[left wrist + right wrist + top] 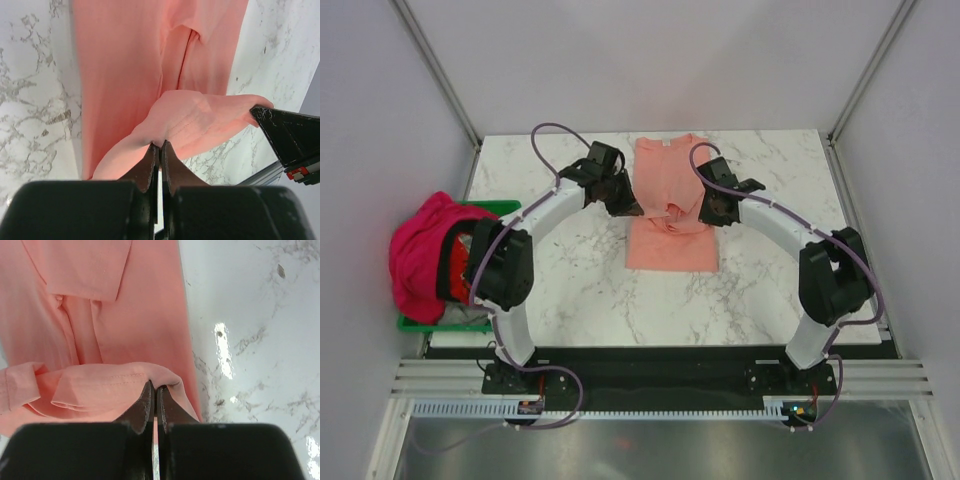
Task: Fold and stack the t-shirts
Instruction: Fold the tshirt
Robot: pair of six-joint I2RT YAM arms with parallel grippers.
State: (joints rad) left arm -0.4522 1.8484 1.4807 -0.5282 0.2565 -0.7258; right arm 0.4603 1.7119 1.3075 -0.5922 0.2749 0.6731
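White marble-veined tabletop (570, 290) holds our salmon-pink cloth t-shirt (665, 175) mid-surface, long axis near-to-far, collar farthest from us, while our left gripper (628, 209) and right gripper (711, 216) each pinch its lifted fold.

The light is bright and even, from above. On the white desk (570, 290) only weak, soft shadows lie under the arms (545, 215). Right of the salmon-pink shirt (140, 315), small white glare spots shine on the desk in the right wrist view. Below the shirt, the left claw (159, 146) and the right claw (155, 386) are dark and blurred.
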